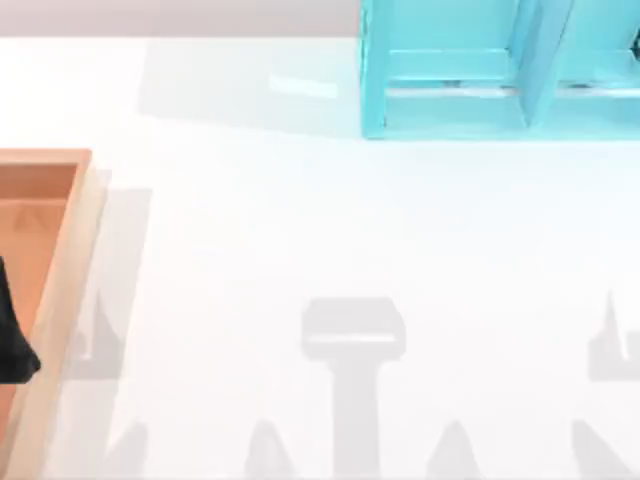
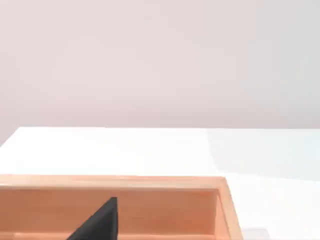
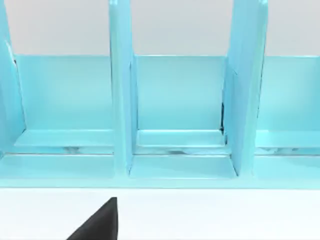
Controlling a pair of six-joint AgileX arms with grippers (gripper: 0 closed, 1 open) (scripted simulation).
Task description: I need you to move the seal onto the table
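Black left gripper (image 1: 15,345) over the wooden tray (image 1: 70,260); fingers' state unclear.

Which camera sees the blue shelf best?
The right wrist view: it faces the turquoise shelf head-on, showing three compartments. The top view catches part, at the table's back right. The left wrist view faces the wooden tray instead.
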